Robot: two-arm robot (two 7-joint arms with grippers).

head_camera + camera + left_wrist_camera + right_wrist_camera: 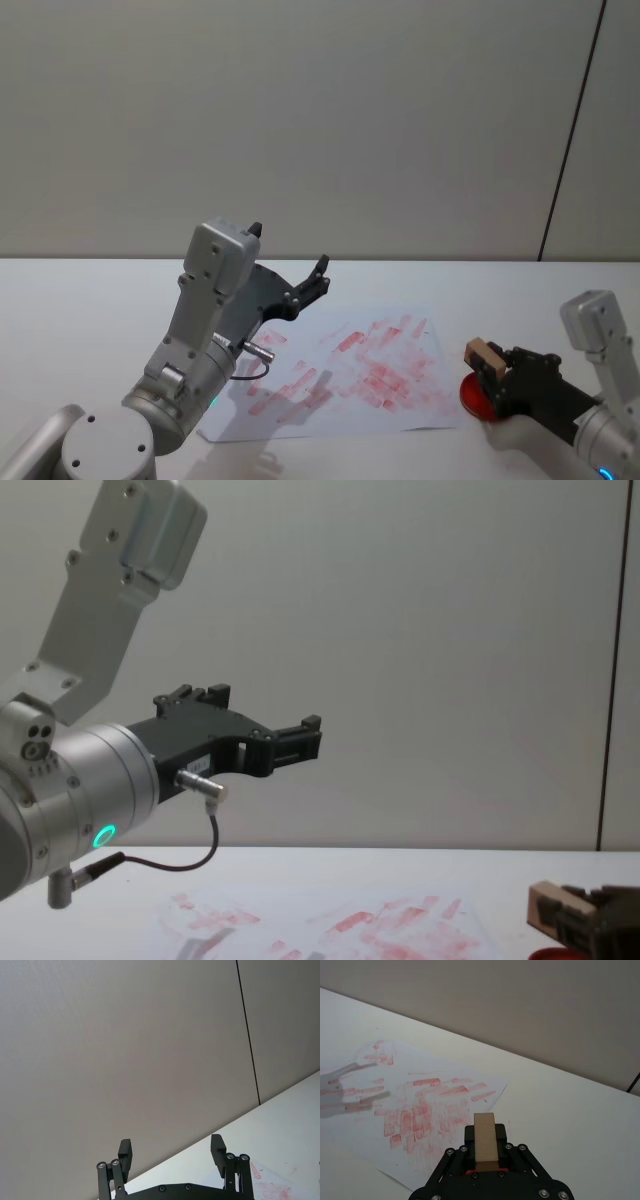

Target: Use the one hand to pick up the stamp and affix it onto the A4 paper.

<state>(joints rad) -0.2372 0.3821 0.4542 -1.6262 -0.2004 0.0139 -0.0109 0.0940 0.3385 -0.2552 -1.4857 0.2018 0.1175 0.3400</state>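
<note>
**Stamp held over the ink pad, about to be set down and let go**

The right jaws (492,368) are clamped on the stamp (483,354), a pale wooden block that stands out beyond the fingertips. In the head view it sits above the round red ink pad (472,397), at about 3 o'clock from the A4 paper (340,385) and just off its edge.

The likely trouble lies in the set-down at the ink pad. The block is gripped near one end, so it could tip as the jaws open. The sheet lies loose on the worktop (90,300).

The left jaws (290,285) hang spread wide above the paper's 9 o'clock side.
</note>
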